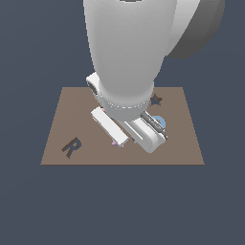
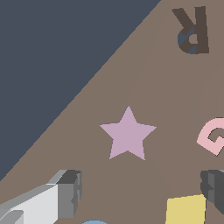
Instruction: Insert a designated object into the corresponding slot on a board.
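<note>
The pale lilac-pink star (image 2: 127, 134) lies flat on the brown board (image 2: 144, 78). My gripper (image 2: 142, 186) is open and empty and hovers over the board. One finger (image 2: 70, 192) and the other finger (image 2: 214, 188) stand wide apart, and neither touches the star. In the exterior view the arm and the hand (image 1: 111, 127) hide the star. The dark star-shaped slot (image 1: 156, 100) sits near the board's (image 1: 57, 124) far edge, toward the exterior view's right, beside the arm. The slot is out of the wrist view.
A dark letter R (image 1: 72, 147) (image 2: 192, 29) is set in the board near its front corner on the exterior view's left. A pink letter G (image 2: 213, 136), a yellow straight-sided piece and a blue ring (image 1: 160, 122) lie close to the fingers. Dark floor (image 2: 52, 65) surrounds the board.
</note>
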